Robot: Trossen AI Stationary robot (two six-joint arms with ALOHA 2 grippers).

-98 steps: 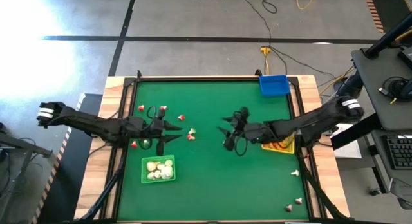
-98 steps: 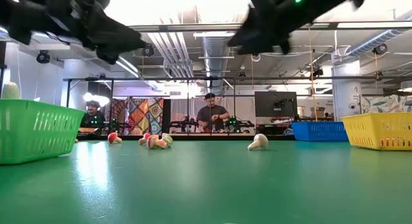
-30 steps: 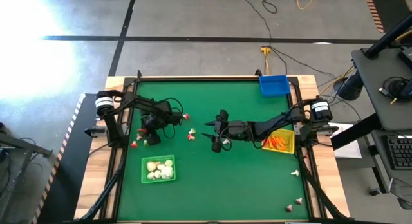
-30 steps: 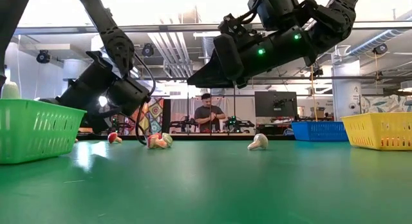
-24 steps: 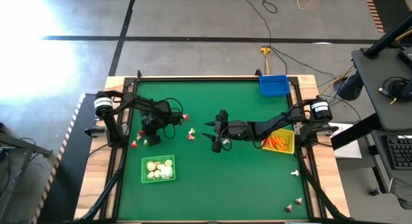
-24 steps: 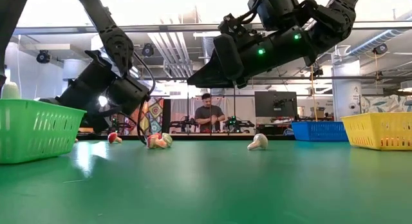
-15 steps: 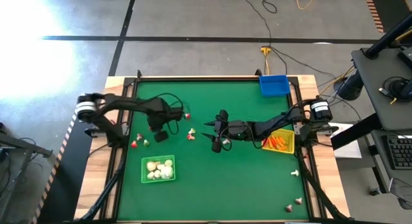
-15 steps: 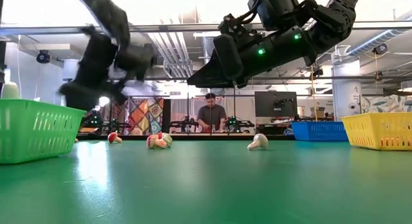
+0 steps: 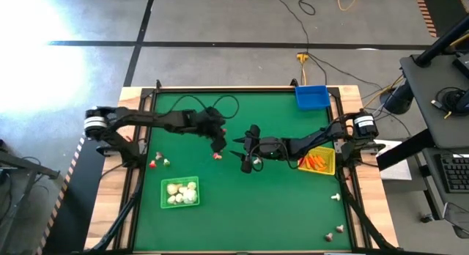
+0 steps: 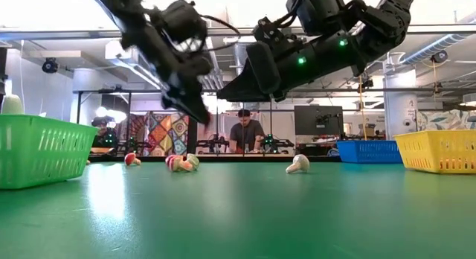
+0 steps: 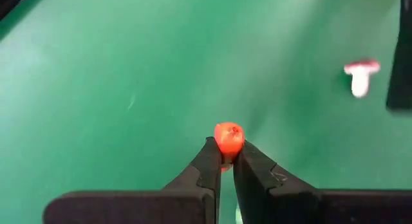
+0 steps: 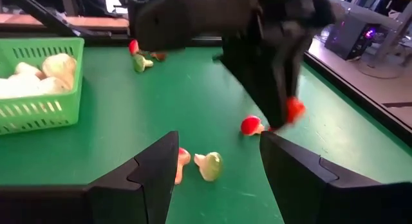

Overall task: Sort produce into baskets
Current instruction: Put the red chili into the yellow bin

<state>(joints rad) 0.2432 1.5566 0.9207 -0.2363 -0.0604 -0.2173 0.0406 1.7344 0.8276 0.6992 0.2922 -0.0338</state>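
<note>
My left gripper [image 9: 218, 143] hangs above the table's middle, shut on a small red piece of produce [image 11: 228, 136], which also shows in the right wrist view [image 12: 295, 109]. My right gripper [image 9: 245, 154] stands open just to its right, holding nothing. The green basket [image 9: 179, 192] holds whitish bulbs, and the yellow basket [image 9: 316, 162] holds orange sticks. The blue basket [image 9: 312, 97] stands at the far right corner. Loose red-and-white pieces lie under the left gripper [image 9: 217, 155] and at the left [image 9: 154, 163]. My left gripper pinches the red piece's rounded cap [image 11: 229, 141] between the free ends of its two fingers [image 12: 278, 102]. The fingers slant down toward the table's right side. The piece is lifted clear of the table.
Whitish pieces lie near the table's right edge [image 9: 335, 197] and at the near right corner [image 9: 335, 231]. The two grippers stand close together at the middle. People sit in the room beyond the far edge [image 10: 243, 134].
My left gripper has risen from the table by the loose pieces at the left and swung toward the table's right, to the middle. It has tipped from pointing steeply down to slanting. My right arm has moved sideways and down.
</note>
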